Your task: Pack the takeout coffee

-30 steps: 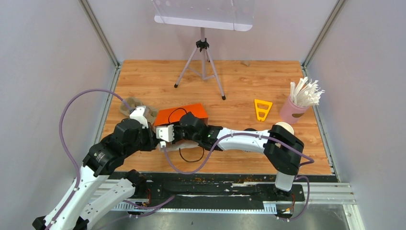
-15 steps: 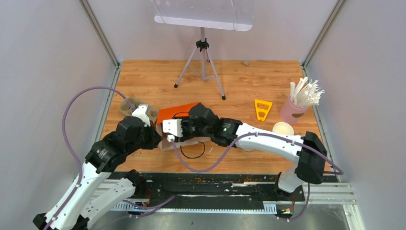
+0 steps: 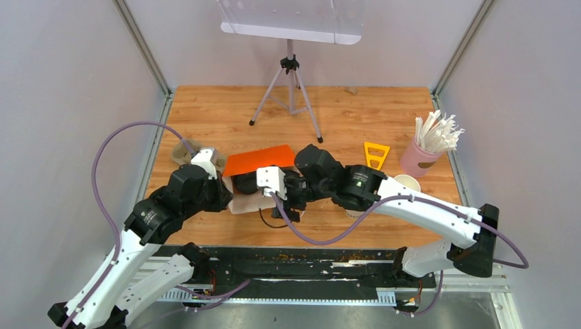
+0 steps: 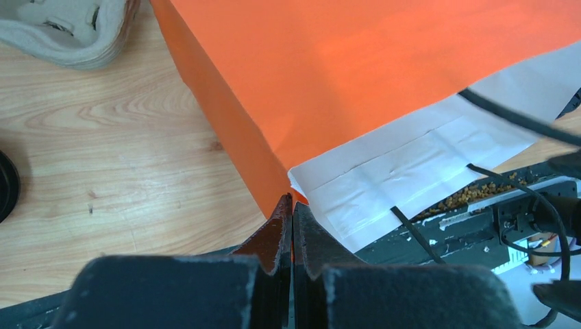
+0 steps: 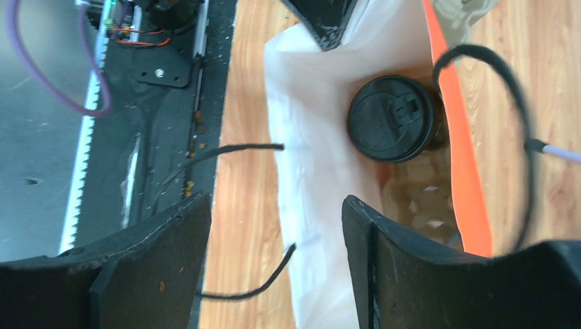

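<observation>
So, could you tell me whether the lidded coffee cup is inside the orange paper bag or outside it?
Inside: the right wrist view shows the black-lidded cup sitting between the orange paper bag's white inner walls.

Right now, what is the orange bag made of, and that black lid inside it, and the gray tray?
The orange bag looks like paper: matte, sharply creased, white inside. The black lid looks like molded plastic, smooth with a slight sheen and raised ridges. The tray seems to be pressed paper pulp: dull, rough, grayish-brown.
</observation>
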You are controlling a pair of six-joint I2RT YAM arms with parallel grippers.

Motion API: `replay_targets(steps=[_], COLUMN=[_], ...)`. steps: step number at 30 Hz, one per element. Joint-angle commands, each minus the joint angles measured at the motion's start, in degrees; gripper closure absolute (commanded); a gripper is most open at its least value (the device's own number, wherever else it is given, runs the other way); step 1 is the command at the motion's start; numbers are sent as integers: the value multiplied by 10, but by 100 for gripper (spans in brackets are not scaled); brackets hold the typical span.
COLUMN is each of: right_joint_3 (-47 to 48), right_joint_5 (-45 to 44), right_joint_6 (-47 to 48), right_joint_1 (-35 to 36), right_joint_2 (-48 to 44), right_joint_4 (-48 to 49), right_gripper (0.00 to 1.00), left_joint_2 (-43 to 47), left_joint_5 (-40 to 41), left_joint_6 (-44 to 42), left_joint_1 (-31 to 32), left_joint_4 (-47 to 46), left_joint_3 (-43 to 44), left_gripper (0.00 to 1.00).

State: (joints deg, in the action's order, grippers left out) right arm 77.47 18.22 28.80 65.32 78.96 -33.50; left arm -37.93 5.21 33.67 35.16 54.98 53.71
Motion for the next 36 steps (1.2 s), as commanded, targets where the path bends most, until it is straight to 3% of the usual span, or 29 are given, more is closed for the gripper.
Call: replay_targets(steps=[1,8,11,14,19,29,36], right_joint_3=[26,10,3,-10,-7,58,-12], right_joint_5=[7,-58,-135,-227,-337,-434,-413], right_joint_6=[-89,-179,-219,-257,-308,-481,-542], right_joint_1=[-1,-2,-2,-4,-22,-180,-250], right_joint_2=[-53,-137,-159,-182,-197,-129,-107], right_joint_4=[-73,-45,-24,0,2,-208,-283], right_gripper=[29,21,14,1,0,2,4], left_joint_2=[-6,-8,-8,-6,-5,-7,-2], left_joint_5=[2,1,-1,-1,-6,-20,-29], left_joint_6=[-12,-15,-15,-19,-28,-48,-51], left_joint_1=[1,2,1,1,1,1,1], left_joint_4=[-28,-37,-39,-38,-36,-54,-61], left_joint_3=[17,13,13,14,17,15,13], left_gripper=[100,100,100,100,100,100,100])
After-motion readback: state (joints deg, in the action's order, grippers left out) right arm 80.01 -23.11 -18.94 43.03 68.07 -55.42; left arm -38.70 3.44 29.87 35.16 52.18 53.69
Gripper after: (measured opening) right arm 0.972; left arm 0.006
